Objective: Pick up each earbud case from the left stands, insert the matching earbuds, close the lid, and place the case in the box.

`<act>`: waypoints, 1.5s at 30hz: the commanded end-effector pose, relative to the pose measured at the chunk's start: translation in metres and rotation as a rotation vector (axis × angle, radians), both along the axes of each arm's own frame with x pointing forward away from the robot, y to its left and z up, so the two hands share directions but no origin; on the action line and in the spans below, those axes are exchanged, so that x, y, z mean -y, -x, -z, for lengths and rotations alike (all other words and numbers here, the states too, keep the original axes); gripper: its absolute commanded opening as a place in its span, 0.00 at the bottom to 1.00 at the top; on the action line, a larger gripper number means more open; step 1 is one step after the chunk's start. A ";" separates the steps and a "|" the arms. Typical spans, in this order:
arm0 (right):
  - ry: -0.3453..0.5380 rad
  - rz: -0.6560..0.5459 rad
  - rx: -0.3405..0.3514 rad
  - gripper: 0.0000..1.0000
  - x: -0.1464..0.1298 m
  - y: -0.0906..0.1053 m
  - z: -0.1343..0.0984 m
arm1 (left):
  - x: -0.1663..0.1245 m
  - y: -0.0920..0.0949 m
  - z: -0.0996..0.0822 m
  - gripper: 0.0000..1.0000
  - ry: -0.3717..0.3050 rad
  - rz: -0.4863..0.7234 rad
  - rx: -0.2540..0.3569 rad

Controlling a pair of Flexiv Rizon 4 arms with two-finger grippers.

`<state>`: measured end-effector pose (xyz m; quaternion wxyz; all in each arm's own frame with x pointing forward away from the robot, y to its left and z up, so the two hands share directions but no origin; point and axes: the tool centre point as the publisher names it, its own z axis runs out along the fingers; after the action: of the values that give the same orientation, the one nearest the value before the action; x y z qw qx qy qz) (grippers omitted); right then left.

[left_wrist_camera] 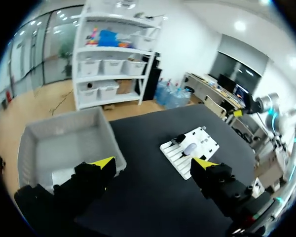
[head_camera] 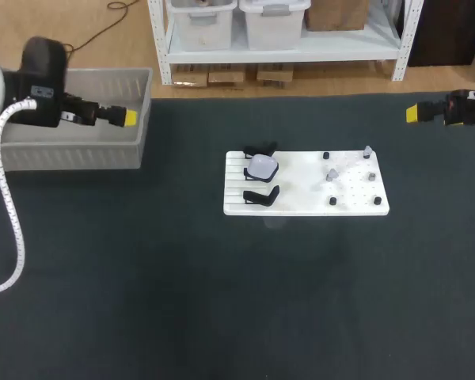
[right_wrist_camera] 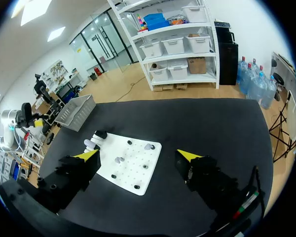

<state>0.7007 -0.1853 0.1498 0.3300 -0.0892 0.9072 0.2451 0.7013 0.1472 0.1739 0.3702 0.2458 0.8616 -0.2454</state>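
Hovering wide open and empty, the left gripper (left_wrist_camera: 153, 165) has the grey box (left_wrist_camera: 64, 143) just beneath one finger (left_wrist_camera: 102, 164), probably parked there for drop-offs. The right gripper (right_wrist_camera: 138, 157), equally spread and holding nothing, frames the white board (right_wrist_camera: 128, 170) ahead between its fingers. One pale earbud case (head_camera: 262, 165) rests on the black stands (head_camera: 261, 195), well ahead of both grippers. The overhead view best separates the small earbuds (head_camera: 331, 174), which the left wrist view blurs together.

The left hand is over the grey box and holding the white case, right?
No. The left hand is over the grey box but open and empty; the left wrist view shows it. The white case sits on the white board.
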 end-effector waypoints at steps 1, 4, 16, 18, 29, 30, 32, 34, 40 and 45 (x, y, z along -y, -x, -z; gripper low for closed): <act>0.001 0.000 0.000 1.00 0.000 0.000 0.000 | 0.000 0.000 -0.001 1.00 0.119 0.218 0.088; 0.001 0.000 0.000 1.00 0.000 0.000 0.000 | 0.007 0.001 -0.006 1.00 0.126 0.336 0.122; 0.001 0.000 0.000 1.00 0.000 0.000 0.000 | 0.039 -0.001 -0.002 1.00 0.092 0.624 0.173; 0.001 0.000 0.000 1.00 0.000 0.000 0.000 | 0.046 0.001 0.001 1.00 0.082 0.670 0.180; 0.001 0.000 0.000 1.00 0.000 0.000 0.000 | 0.077 0.012 0.032 1.00 0.064 0.850 0.212; 0.001 0.000 0.000 1.00 0.000 0.000 0.000 | 0.079 0.011 0.036 1.00 0.052 0.859 0.220; 0.001 0.000 0.000 1.00 0.000 0.000 0.000 | 0.085 0.011 0.043 1.00 0.054 0.868 0.212; 0.001 0.000 0.000 1.00 0.000 0.000 0.000 | 0.089 0.010 0.050 1.00 0.057 0.872 0.205; 0.001 0.000 0.000 1.00 0.000 0.000 0.000 | 0.102 0.012 0.071 1.00 0.068 0.912 0.180; 0.001 0.000 0.000 1.00 0.000 0.000 0.000 | 0.112 0.008 0.089 1.00 0.052 0.940 0.187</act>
<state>0.7007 -0.1853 0.1498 0.3300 -0.0892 0.9073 0.2451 0.6831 0.0435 0.0940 0.3178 0.6089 0.6262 -0.3689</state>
